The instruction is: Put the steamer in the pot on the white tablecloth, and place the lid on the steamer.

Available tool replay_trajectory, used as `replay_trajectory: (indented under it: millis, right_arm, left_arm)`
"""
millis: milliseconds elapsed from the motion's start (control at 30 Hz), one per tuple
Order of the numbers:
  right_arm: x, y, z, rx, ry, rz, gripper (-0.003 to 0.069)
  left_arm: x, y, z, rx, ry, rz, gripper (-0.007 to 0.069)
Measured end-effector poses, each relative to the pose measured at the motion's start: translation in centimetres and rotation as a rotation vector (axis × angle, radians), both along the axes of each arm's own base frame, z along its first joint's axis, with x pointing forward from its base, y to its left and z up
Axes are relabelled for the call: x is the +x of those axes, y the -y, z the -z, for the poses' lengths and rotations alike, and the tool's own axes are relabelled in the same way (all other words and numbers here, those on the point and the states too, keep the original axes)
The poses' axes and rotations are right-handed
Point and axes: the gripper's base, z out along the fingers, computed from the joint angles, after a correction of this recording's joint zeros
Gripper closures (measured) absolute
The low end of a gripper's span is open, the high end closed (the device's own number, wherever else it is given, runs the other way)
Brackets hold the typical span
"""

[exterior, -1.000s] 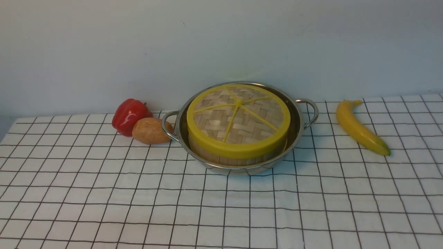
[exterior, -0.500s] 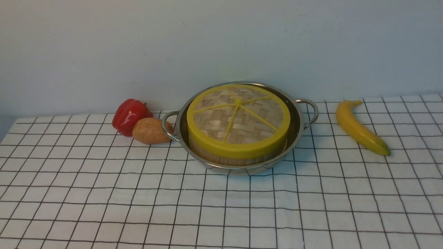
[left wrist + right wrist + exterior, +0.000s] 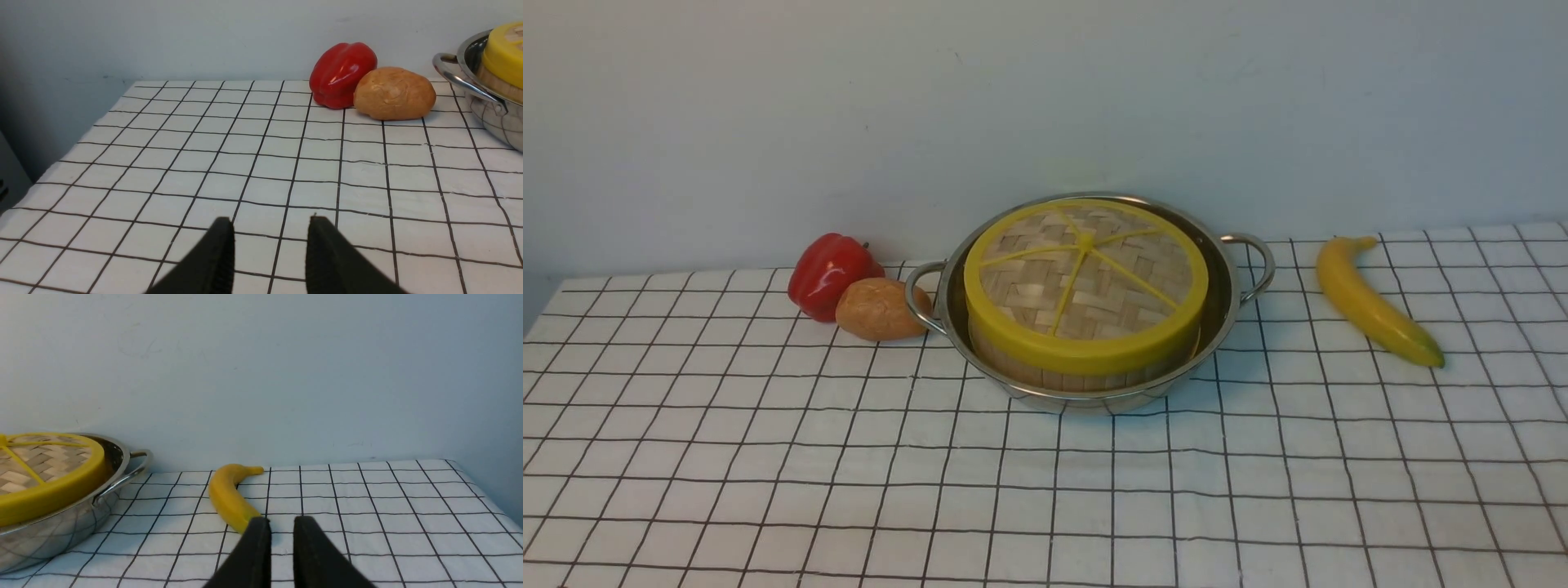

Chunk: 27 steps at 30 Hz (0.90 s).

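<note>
we see the pot (image 3: pixel 1086 327) sitting near the far edge of the white tablecloth (image 3: pixel 1045 490), about midway along it. the steamer (image 3: pixel 1086 371) stands inside the pot, only its slatted wall showing under the lid (image 3: pixel 1086 282), which lies flat on top and covers it. a narrow ring of steel shows all round between steamer and pot wall.

the whole near half of the cloth lies open, from the left edge to the right, with only the grid on it. along the far edge things are tighter: a red pepper (image 3: pixel 829 273) and a potato (image 3: pixel 878 309) touch each other, and the potato sits just beside the pot's left loop handle. a banana (image 3: pixel 1372 300) lies well apart from the right handle, toward the far right corner.

our left gripper (image 3: pixel 269 245) hovers over bare cloth near the left edge, its dark fingers parted with nothing between them. our right gripper (image 3: pixel 282 543) hangs well short of the banana, fingers a slim gap apart, grasping nothing.

the cloth is white with thin black lines, slightly rumpled. a plain pale wall rises right behind the far edge.
</note>
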Motion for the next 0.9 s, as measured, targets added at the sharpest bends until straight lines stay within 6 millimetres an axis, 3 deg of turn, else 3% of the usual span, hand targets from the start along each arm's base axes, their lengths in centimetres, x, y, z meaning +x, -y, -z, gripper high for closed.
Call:
replay_trajectory:
  millis: [300, 900]
  right_arm:
    - [-0.1, -0.1, 1.3, 0.031, -0.119, -0.027, 0.053]
    - [-0.1, -0.4, 1.4, 0.0, -0.131, -0.065, 0.0493]
  left_arm:
    - [0.0, 0.0, 0.0, 0.0, 0.0, 0.0, 0.0382]
    - [0.0, 0.0, 0.0, 0.0, 0.0, 0.0, 0.0382]
